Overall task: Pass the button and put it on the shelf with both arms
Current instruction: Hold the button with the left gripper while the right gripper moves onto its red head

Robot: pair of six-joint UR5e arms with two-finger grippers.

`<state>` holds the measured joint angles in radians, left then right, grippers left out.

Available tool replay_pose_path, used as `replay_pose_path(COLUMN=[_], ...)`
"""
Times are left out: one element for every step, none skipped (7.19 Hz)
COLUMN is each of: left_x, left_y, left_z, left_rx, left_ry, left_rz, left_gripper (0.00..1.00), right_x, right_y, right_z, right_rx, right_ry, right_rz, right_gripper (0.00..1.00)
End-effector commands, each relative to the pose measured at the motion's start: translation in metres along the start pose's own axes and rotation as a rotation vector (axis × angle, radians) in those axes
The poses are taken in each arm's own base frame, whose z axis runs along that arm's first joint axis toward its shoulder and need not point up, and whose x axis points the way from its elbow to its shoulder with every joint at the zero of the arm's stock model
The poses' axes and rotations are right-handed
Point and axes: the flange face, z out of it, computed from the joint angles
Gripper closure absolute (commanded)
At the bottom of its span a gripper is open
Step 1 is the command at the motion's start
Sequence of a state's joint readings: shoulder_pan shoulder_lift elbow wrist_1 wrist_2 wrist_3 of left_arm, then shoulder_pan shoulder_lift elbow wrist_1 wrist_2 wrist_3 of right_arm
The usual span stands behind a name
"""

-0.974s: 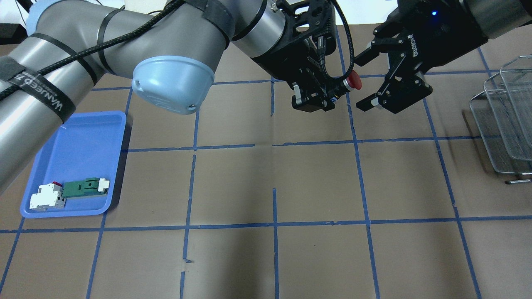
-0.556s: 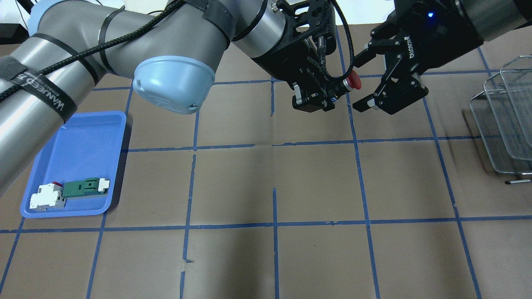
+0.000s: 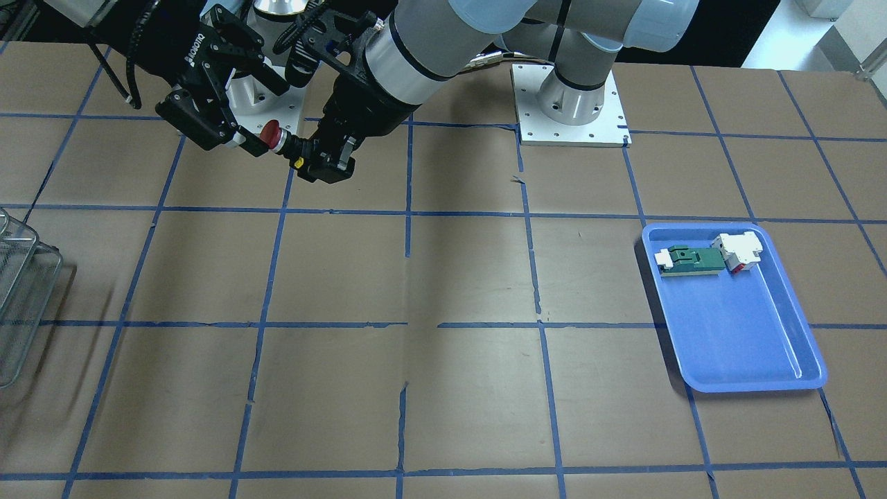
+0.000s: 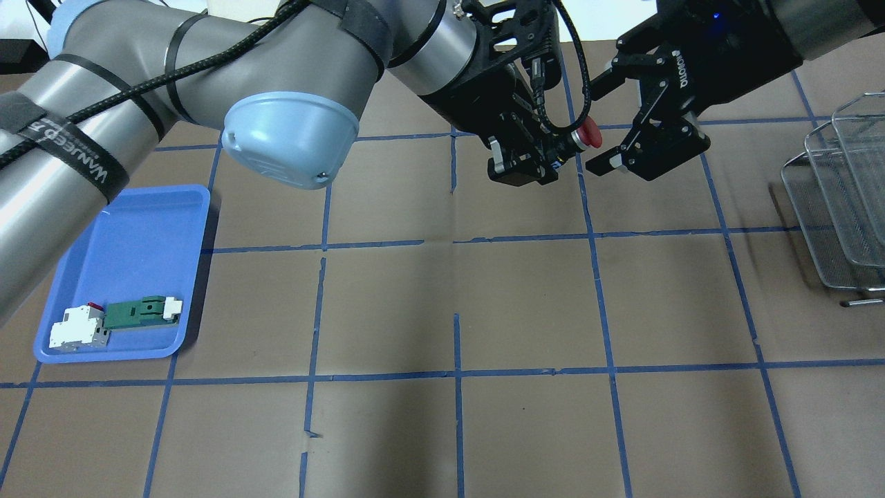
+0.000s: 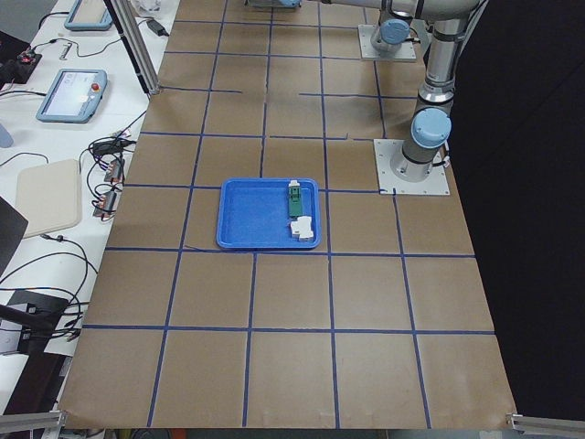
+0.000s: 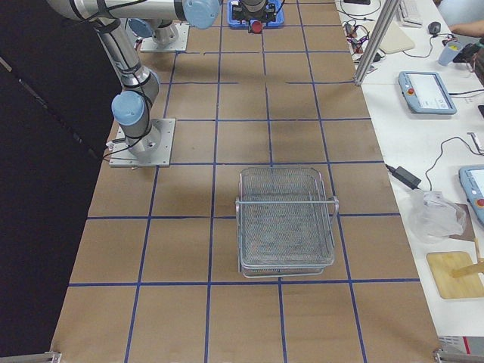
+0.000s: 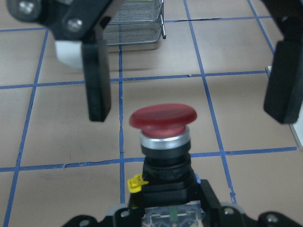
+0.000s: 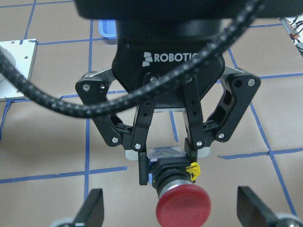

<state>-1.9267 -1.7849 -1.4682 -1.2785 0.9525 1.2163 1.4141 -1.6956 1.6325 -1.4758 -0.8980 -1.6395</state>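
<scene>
Hand-over step, mid-air above the far part of the brown, blue-taped table [image 4: 525, 304]. Note the small, thumb-sized push-button switch [image 4: 588, 136] with round red mushroom cap and short black cylindrical body: held off the surface, clenched by its black base in the black two-finger left gripper [image 8: 166, 165], cap pointing toward the right arm. Note the black two-finger right gripper [image 7: 189, 82] spread wide, one finger to either side of the red cap, with no contact visible from the left wrist. Hard to judge from overhead how deep the cap sits between those fingers; probably just inside the tips. Judge the pass as lined up but not yet made. Next move: close the right fingers squarely on the cap or the silver collar under it, minding likely slip on the rounded cap, then release the left grip and draw back. Locate the silver wire-mesh shelf [image 6: 286, 201] well apart on the robot's right as the final target. Ignore the blue plastic tray [image 4: 138, 228] on the robot's left, holding a white-and-green block [image 4: 142, 311] and a white block with red [image 4: 72, 332].
</scene>
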Motion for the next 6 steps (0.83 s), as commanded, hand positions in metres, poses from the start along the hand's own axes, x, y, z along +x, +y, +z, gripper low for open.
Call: replay_pose_path(left_x=[0.001, 0.001, 0.003, 0.004, 0.004, 0.006], left_y=[-0.002, -0.002, -0.004, -0.005, -0.005, -0.006], left_z=[0.001, 0.000, -0.003, -0.004, -0.004, -0.004], left_rx=[0.003, 0.003, 0.005, 0.005, 0.005, 0.006], left_ry=[-0.001, -0.002, -0.007, -0.007, -0.007, -0.008], left_rz=[-0.001, 0.000, 0.004, 0.006, 0.006, 0.008], left_gripper=[1.00, 1.00, 1.00, 1.00, 1.00, 1.00], right_x=[-0.002, 0.000, -0.001, -0.002, -0.002, -0.004], right_y=[0.003, 0.005, 0.009, 0.013, 0.013, 0.012], right_z=[0.005, 0.008, 0.013, 0.018, 0.018, 0.016], right_rx=[0.006, 0.007, 0.009, 0.009, 0.011, 0.010], right_ry=[-0.016, -0.021, -0.031, -0.042, -0.039, -0.036], right_rz=[0.026, 0.020, 0.034, 0.042, 0.042, 0.041], right_gripper=[0.00, 0.00, 0.00, 0.00, 0.00, 0.01])
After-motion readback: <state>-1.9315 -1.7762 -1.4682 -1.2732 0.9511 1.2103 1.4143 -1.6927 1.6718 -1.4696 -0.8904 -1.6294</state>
